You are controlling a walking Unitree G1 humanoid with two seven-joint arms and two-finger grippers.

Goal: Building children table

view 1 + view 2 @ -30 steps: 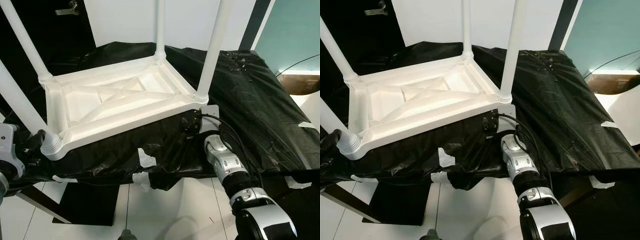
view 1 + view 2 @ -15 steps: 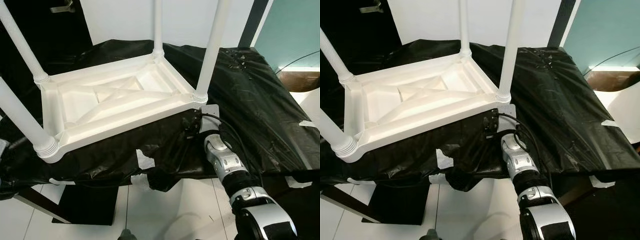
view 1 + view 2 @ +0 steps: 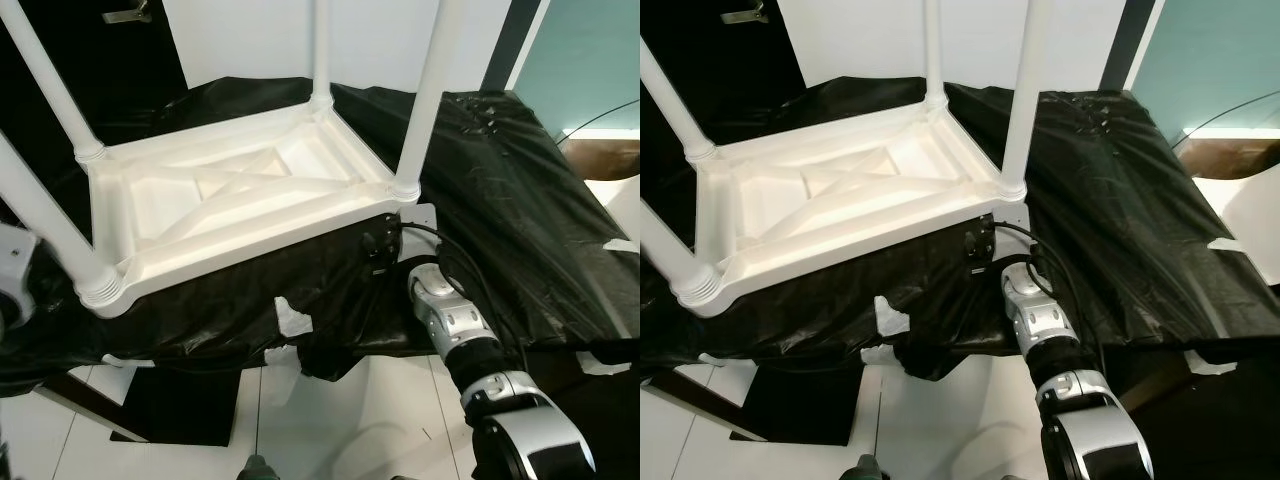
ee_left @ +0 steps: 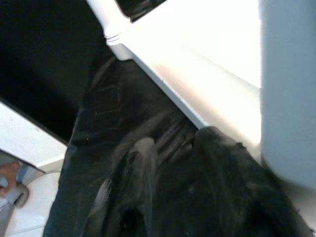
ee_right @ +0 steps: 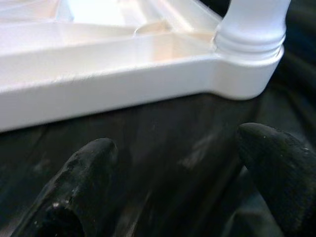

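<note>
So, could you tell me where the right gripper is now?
The right gripper is open at the near right corner of the upturned white table, just above the black sheet.

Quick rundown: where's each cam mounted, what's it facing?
Left eye, right eye: head stereo pair, looking down at the upturned white table on black sheeting; right arm shows.
Left wrist: blurred, along left gripper toward the table's edge.
Right wrist: along open right gripper, at the table's corner leg.
Shared: the white table.
</note>
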